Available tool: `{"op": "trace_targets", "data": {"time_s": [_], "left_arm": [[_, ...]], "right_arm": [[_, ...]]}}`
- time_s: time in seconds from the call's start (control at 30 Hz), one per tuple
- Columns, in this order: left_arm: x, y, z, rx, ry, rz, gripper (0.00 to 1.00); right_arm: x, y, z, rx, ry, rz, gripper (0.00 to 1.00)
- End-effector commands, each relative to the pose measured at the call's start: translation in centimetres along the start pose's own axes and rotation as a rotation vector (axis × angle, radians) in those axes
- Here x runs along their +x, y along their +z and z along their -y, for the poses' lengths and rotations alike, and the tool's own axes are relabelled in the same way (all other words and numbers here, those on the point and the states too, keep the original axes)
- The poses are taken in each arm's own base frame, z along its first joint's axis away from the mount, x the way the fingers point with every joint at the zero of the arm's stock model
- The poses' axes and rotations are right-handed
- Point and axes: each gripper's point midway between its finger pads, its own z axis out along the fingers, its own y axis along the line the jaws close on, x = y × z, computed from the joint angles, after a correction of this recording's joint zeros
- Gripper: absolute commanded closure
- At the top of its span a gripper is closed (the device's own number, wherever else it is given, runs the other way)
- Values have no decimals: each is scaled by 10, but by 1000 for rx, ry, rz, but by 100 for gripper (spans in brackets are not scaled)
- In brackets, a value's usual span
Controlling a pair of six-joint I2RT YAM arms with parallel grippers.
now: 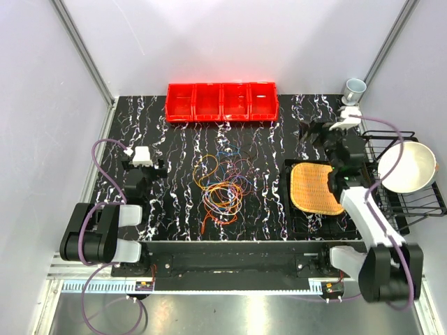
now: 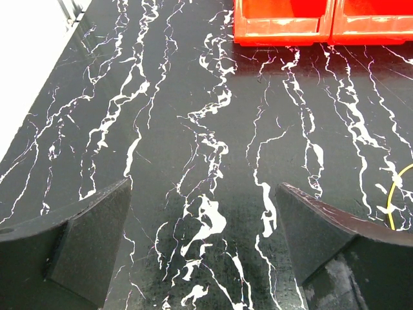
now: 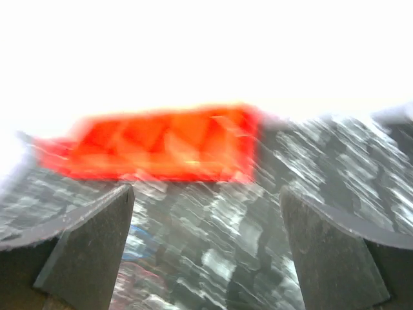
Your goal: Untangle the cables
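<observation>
The cables point(image 1: 222, 183) lie as a loose tangle of thin orange, red, yellow, purple and blue loops in the middle of the black marbled table point(image 1: 265, 209). My left gripper point(image 1: 143, 162) hovers to their left, open, with only bare tabletop between its fingers point(image 2: 203, 245). A bit of yellow cable point(image 2: 399, 194) shows at the right edge of the left wrist view. At the right rear, my right gripper point(image 1: 311, 132) is open and empty point(image 3: 206, 245). Its view is blurred, with a faint blue streak point(image 3: 137, 243) by the left finger.
A row of red bins point(image 1: 222, 101) stands at the back of the table, also seen as red bins point(image 2: 322, 22) and a red blur point(image 3: 161, 145). A woven orange mat point(image 1: 316, 187) lies at the right. A white bowl point(image 1: 407, 166) rests on a wire rack point(image 1: 422, 199). A cup point(image 1: 355, 88) stands far right.
</observation>
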Motion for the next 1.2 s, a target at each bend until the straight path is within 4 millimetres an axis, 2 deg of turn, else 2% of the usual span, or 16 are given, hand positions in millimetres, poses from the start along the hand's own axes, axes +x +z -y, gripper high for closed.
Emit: {"op": "trace_targets", "data": {"time_s": [0.0, 0.07, 0.17, 0.2, 0.3, 0.37, 0.43, 0.47, 0.5, 0.57, 0.6, 0.7, 0.77, 0.93, 1.13, 1.17], "left_arm": [[-26, 6, 0, 10, -10, 91, 1], [-26, 7, 0, 12, -12, 89, 1], [-27, 9, -7, -20, -27, 88, 1], [-34, 8, -7, -20, -29, 100, 1], [-58, 17, -16, -88, -91, -3, 1], [-74, 16, -37, -287, -267, -185, 1], [-57, 0, -50, -477, -409, -370, 1], [-30, -3, -44, -573, -581, -466, 1], [-21, 1, -32, -489, -585, -563, 1], [-27, 11, -5, -314, -596, -628, 7], [-34, 12, -1, -300, -584, -591, 4], [-52, -8, 32, -211, -479, -508, 1], [-51, -20, 70, -67, -424, -538, 4], [-36, -67, 159, 185, -217, -591, 7], [-30, -86, 242, 396, -124, -584, 12], [-16, -84, 250, 393, -82, -614, 12]], "right_arm": [[12, -30, -84, -379, 496, -97, 0], [33, -28, -114, -472, 676, -314, 0], [55, -25, -131, -347, 479, -456, 0], [60, -35, -154, -378, 350, -456, 0], [60, -42, -159, -307, 330, -489, 0], [67, -45, -161, -289, 341, -566, 0], [69, -48, -162, -280, 350, -588, 0], [68, -51, -160, -262, 350, -591, 0], [69, -52, -158, -248, 353, -595, 0], [66, -57, -156, -229, 348, -603, 0], [67, -58, -155, -219, 349, -612, 0], [71, -65, -151, -193, 351, -651, 0], [77, -68, -144, -145, 353, -671, 0], [91, -75, -138, -109, 369, -708, 0], [105, -87, -136, -103, 388, -757, 1], [106, -90, -136, -107, 391, -761, 1]]}}
